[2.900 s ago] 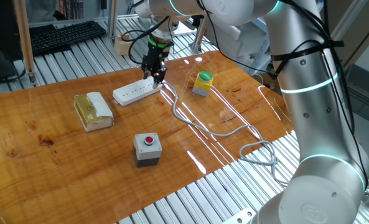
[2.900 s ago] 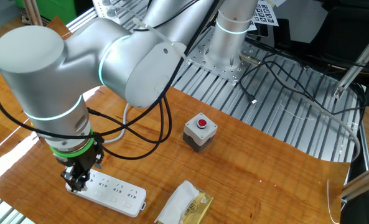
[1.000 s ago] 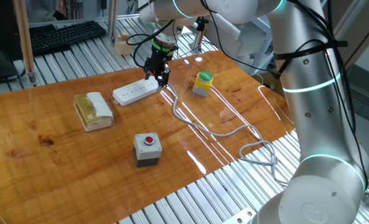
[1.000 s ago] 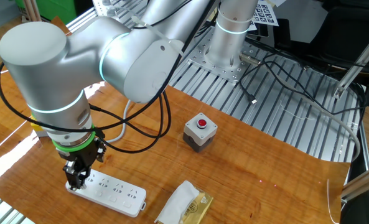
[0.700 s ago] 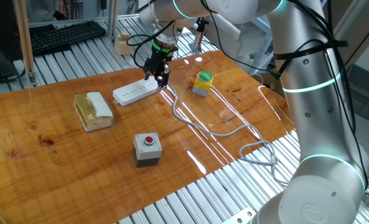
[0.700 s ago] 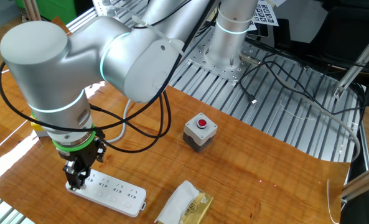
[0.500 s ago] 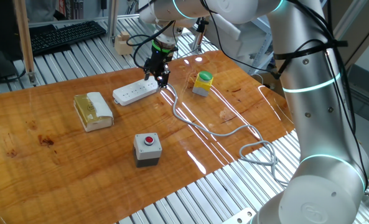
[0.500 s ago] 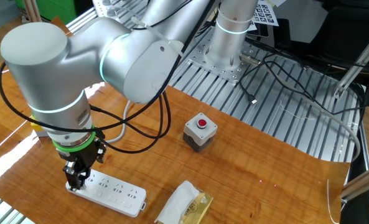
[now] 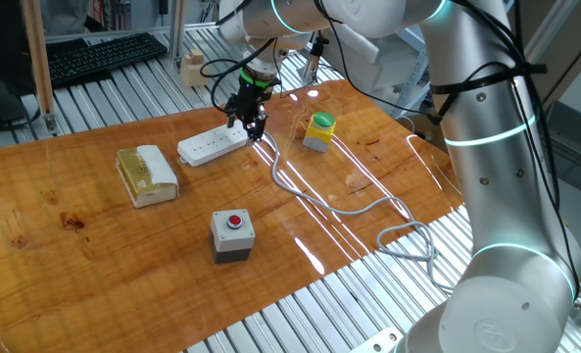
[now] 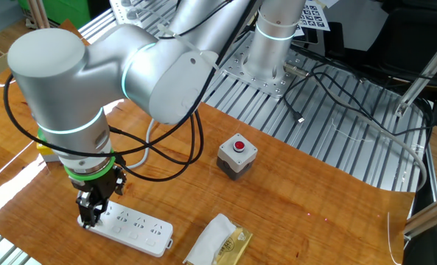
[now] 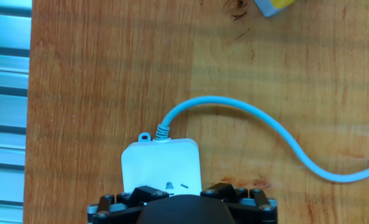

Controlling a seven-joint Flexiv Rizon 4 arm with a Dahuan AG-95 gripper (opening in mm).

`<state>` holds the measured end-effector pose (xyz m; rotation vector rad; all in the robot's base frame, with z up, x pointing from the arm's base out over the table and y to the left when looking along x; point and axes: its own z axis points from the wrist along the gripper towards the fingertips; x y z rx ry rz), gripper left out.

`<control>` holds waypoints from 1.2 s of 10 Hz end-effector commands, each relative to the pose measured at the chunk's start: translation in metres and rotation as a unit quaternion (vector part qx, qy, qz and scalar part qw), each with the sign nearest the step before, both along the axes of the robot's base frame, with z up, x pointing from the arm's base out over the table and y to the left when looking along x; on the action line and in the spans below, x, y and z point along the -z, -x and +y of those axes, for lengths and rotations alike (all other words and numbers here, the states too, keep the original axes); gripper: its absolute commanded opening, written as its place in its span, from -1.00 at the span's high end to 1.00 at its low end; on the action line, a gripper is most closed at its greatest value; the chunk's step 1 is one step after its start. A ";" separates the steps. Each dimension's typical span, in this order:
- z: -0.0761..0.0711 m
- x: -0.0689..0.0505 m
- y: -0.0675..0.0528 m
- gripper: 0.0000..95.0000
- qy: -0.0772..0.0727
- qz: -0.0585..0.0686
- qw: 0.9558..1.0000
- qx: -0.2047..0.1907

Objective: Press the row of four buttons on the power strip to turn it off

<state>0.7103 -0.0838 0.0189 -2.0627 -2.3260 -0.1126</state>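
Observation:
The white power strip (image 9: 212,145) lies flat on the wooden table, its white cable (image 9: 310,196) running off to the right. My gripper (image 9: 249,120) points straight down over the strip's cable end, just above it or touching it (image 10: 91,217). In the hand view the strip's end (image 11: 162,162) and cable (image 11: 265,137) fill the middle. My gripper (image 11: 184,190) is open there, its two black fingers (image 11: 140,191) standing apart with nothing held between them. The four buttons are too small to make out in any view.
A red button on a grey box (image 9: 233,233) stands near the front. A green dome button on a yellow box (image 9: 319,130) sits right of the strip. A tan block with a white wrap (image 9: 148,174) lies to the left. Metal slats (image 9: 104,98) border the table.
The gripper stays over the cable end of the strip. The arm has shifted only slightly in the last second.

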 end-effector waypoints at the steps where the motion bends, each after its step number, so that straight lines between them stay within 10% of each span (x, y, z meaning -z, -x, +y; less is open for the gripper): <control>1: 0.000 -0.004 0.000 -0.60 -0.004 0.005 1.000 0.000; 12: 0.000 -0.001 0.004 -0.60 -0.005 0.007 1.000 -0.010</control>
